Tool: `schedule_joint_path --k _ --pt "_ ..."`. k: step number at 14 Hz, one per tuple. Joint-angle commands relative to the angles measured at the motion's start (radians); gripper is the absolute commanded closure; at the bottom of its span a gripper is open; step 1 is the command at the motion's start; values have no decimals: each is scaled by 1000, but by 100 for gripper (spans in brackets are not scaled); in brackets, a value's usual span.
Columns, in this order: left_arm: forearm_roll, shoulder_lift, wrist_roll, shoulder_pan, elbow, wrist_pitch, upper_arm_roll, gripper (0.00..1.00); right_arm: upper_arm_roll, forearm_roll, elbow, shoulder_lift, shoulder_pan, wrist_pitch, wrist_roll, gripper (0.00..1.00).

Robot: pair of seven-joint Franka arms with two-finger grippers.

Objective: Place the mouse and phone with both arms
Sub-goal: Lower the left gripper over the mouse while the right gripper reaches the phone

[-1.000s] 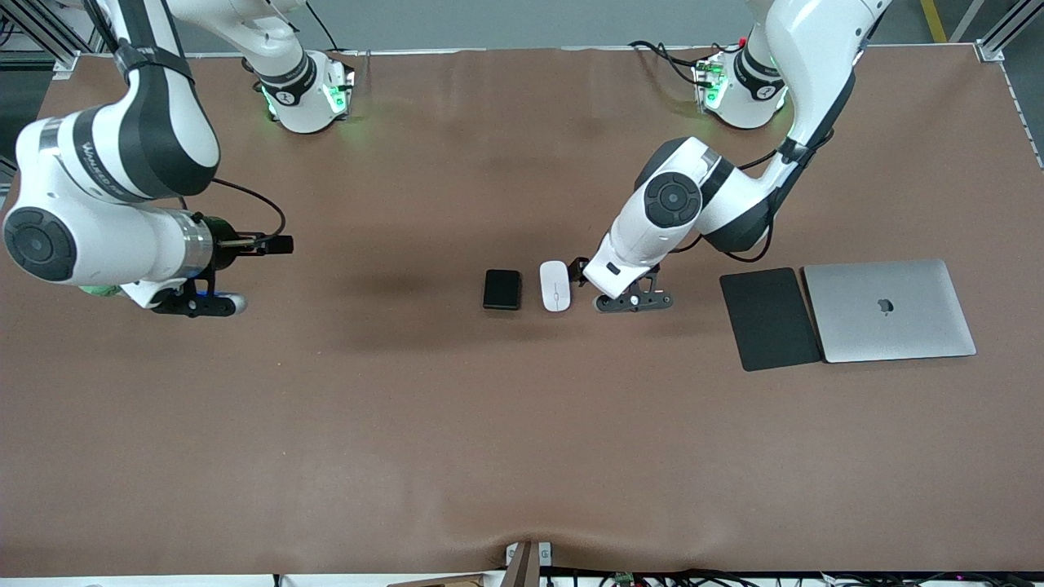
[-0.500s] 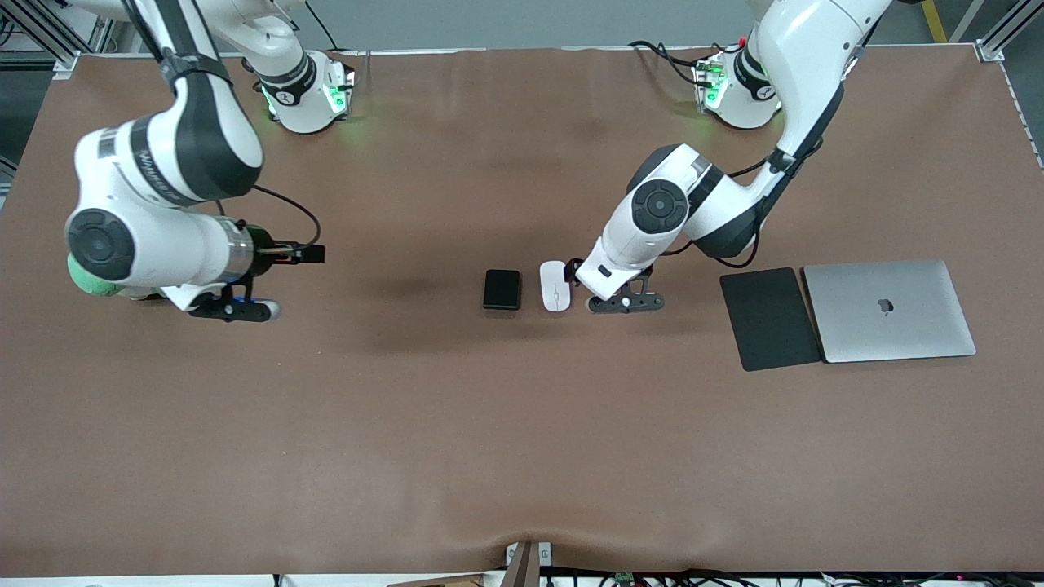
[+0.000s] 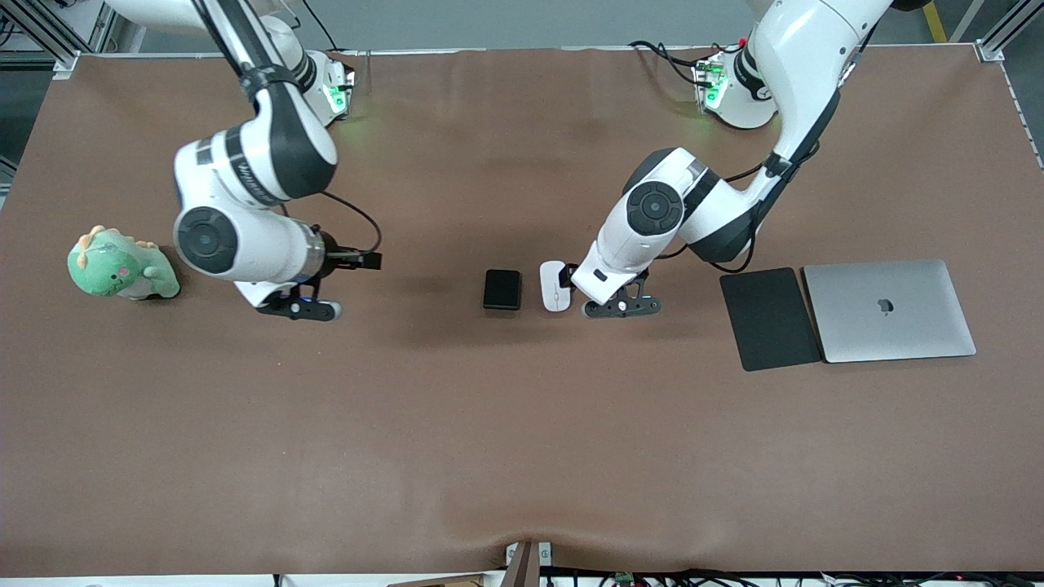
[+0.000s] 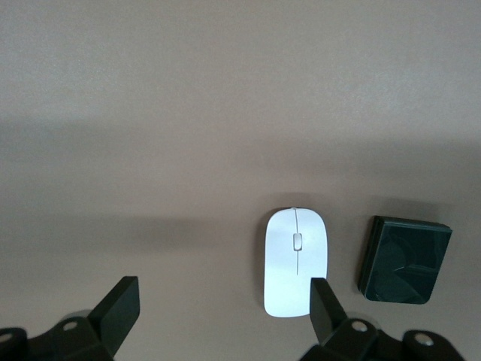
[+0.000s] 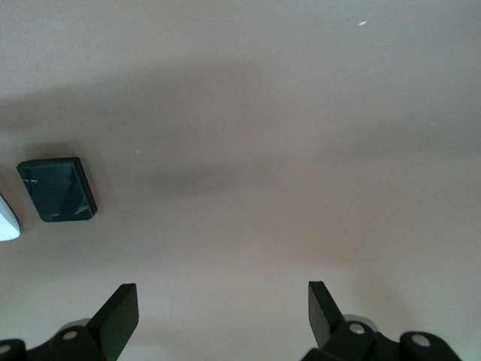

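Note:
The white mouse (image 3: 554, 285) and the black phone (image 3: 502, 289) lie side by side at mid-table, the phone toward the right arm's end. My left gripper (image 3: 589, 287) is well above the table beside the mouse, toward the left arm's end, and its hand covers the mouse's edge. In the left wrist view the mouse (image 4: 295, 259) and phone (image 4: 404, 259) show, and my left gripper (image 4: 222, 308) is open and empty, one fingertip (image 4: 325, 304) at the mouse's side. My right gripper (image 3: 281, 293) is over bare table. It is open and empty (image 5: 222, 308), with the phone (image 5: 57, 188) in its view.
A green plush dinosaur (image 3: 121, 273) sits near the right arm's end. A flat black mouse pad (image 3: 769, 318) and a closed silver laptop (image 3: 889, 310) lie side by side toward the left arm's end.
My right arm has swung toward the middle of the table, uncovering the plush dinosaur. My left gripper has shifted a little closer to the mouse. Mouse and phone have not moved.

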Motion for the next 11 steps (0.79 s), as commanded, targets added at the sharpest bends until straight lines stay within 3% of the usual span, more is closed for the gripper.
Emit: schedule_joint_path --k 1,4,11 --pt "27 13 -30 -8 15 0 0 0 -5 14 -8 20 30 38 41 0" --pt "27 13 -30 -8 13 0 0 0 -5 19 -10 55 66 92 47 0" --pt "27 24 -59 -28 16 1 1 0 -5 124 -7 145 176 281 155 0"
